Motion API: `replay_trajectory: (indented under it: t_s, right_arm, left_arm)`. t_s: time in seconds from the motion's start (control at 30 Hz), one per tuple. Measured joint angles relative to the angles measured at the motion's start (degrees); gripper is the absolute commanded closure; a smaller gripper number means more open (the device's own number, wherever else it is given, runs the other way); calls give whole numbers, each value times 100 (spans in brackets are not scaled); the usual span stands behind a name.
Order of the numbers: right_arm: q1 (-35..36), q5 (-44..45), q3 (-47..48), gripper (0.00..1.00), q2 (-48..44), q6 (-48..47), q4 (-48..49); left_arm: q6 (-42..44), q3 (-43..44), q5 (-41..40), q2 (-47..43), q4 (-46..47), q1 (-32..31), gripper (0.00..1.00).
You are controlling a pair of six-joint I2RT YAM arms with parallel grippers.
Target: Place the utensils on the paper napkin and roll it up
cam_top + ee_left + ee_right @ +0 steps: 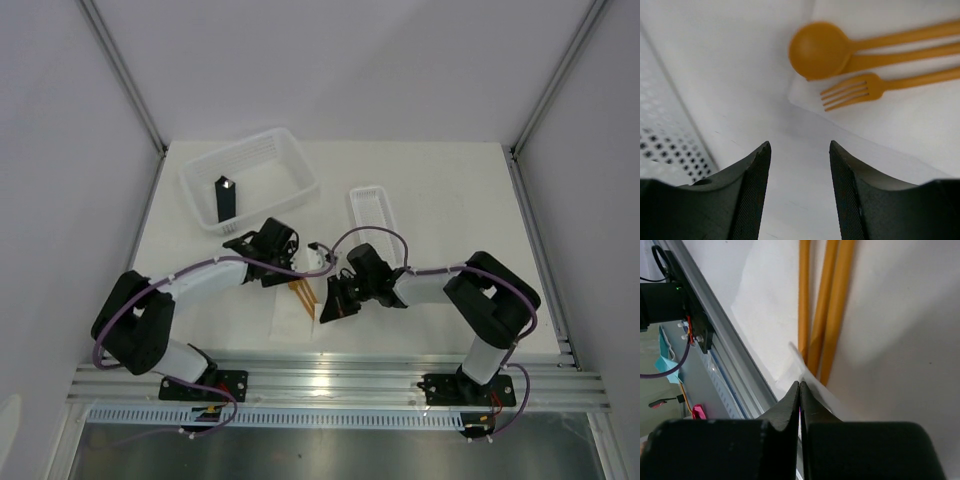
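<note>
Three orange utensils lie side by side on the white paper napkin (pixel 900 120): the spoon (pixel 820 50), the fork (pixel 850 92) and a knife whose blade is hidden behind the spoon. Seen from above, the utensils (pixel 302 293) and napkin (pixel 290 322) sit between the two arms. My left gripper (pixel 800 145) hovers open just off the napkin's edge near the utensil heads, with nothing between its fingers. My right gripper (pixel 800 382) is shut on the napkin's right edge, and the paper (pixel 890 340) rises over the ends of the handles (pixel 827 300).
A large white slotted basket (pixel 250 175) holding a black upright block (pixel 225 198) stands at the back left, and its mesh wall (pixel 660 135) is close to my left gripper. A narrow white tray (pixel 373 215) lies at the back centre. The metal rail (pixel 715 340) runs along the near edge.
</note>
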Motion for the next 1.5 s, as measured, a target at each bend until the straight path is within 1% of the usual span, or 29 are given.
replay_trajectory:
  t_s: [0.1,0.17,0.3,0.4,0.53,0.63,0.73,0.87,1.0,1.07,1.13,1.2,1.33,1.5]
  right_arm:
    - [-52,-37,0,100,179,2,22]
    - [-92,-79,0,100,219,7,79]
    - [-192,-238,4,100,352,35,289]
    - [-236,-387,42,100,470,79,417]
    - [-282,-426,50,100,496,144,457]
    - [-295,-396,107,100,496,127,387]
    - [-308,-363,254,100,496,74,319]
    - [-310,-332,369,100,496,-87,275]
    - [-358,-334,376,100,505,-247,149]
    - [-387,-387,378,100,549,-282,109]
    - [-422,-472,417,100,629,-289,81]
    - [-433,-551,463,100,702,-291,76]
    - [-435,-662,505,100,726,-293,70]
    - [-474,-713,505,100,719,-282,70]
  left_arm:
    - [-205,734,-22,7,-525,-295,45]
    - [-227,916,133,-76,-619,-470,44]
    - [-52,723,468,-431,-730,-981,42]
    - [-4,772,634,-374,-946,-1263,43]
    - [-22,911,691,-302,-1263,-1296,42]
    - [-87,911,688,-481,-1532,-1303,41]
    - [-131,828,601,-1025,-1823,-1307,41]
    - [-35,745,216,-1888,-2304,-1311,40]
    - [601,505,155,-2857,-2621,-1331,45]
    - [960,444,240,-3084,-2586,-1449,49]
    - [1167,446,319,-2981,-2430,-1672,53]
    - [1156,442,422,-2557,-2236,-1923,54]
    - [914,280,710,-1499,-1626,-2306,51]
    - [535,-190,848,-933,-769,-2658,52]
